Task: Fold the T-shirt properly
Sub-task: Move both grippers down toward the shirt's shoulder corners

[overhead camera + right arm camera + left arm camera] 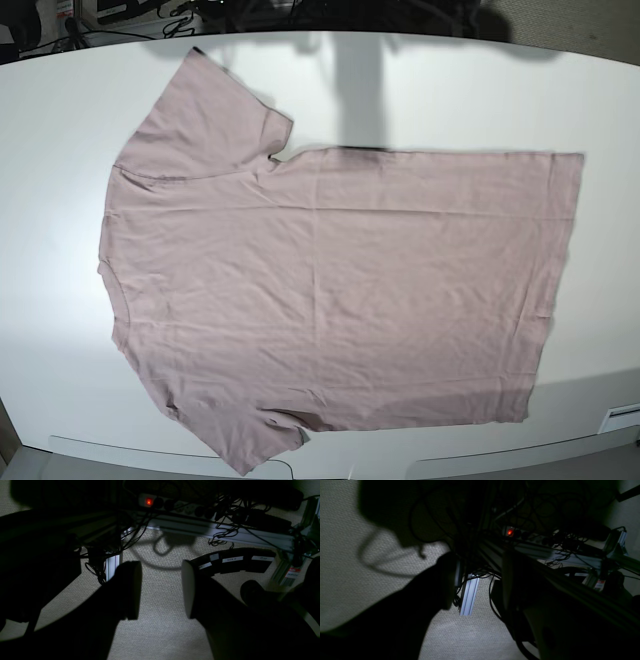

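Observation:
The mauve-pink T-shirt lies spread flat on the white table in the base view, collar to the left, hem to the right, one sleeve at the top left and one at the bottom left. No arm shows in that view. My left gripper is open, its dark fingers apart over carpet, with nothing between them. In the right wrist view my right gripper is also open and empty, its pads wide apart. The T-shirt is out of sight in both wrist views.
Both wrist views look down at dim woven carpet. A power strip with a red light and tangled cables lie along an aluminium frame bar. An upright frame leg stands near the left gripper.

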You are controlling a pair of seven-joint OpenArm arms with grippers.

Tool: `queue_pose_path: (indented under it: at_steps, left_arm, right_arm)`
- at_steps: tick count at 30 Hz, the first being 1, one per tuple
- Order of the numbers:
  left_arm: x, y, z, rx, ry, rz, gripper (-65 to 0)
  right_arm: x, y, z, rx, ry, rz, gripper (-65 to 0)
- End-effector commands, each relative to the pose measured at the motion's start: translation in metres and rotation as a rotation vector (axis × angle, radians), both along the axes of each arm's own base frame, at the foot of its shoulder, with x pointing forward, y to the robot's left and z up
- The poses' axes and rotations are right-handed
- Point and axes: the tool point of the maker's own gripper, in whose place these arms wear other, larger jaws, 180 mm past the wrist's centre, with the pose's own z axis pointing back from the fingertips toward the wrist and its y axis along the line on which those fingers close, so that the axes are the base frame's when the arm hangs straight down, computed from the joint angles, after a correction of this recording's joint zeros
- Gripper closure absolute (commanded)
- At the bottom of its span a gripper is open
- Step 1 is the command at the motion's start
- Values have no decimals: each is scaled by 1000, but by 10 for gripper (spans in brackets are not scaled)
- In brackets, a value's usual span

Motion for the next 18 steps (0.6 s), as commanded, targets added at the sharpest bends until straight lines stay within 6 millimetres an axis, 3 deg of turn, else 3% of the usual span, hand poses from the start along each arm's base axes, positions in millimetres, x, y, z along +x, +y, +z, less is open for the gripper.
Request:
queue_pose_path:
  at_steps: [1, 18]
  left_arm:
    - [-2, 4, 1, 6, -12, 10, -296]
    - [-5, 5, 2, 11, -18, 14, -296]
  right_arm:
    - [3, -3, 1, -5, -16, -2, -271]
    - [1, -3, 1, -5, -14, -2, -271]
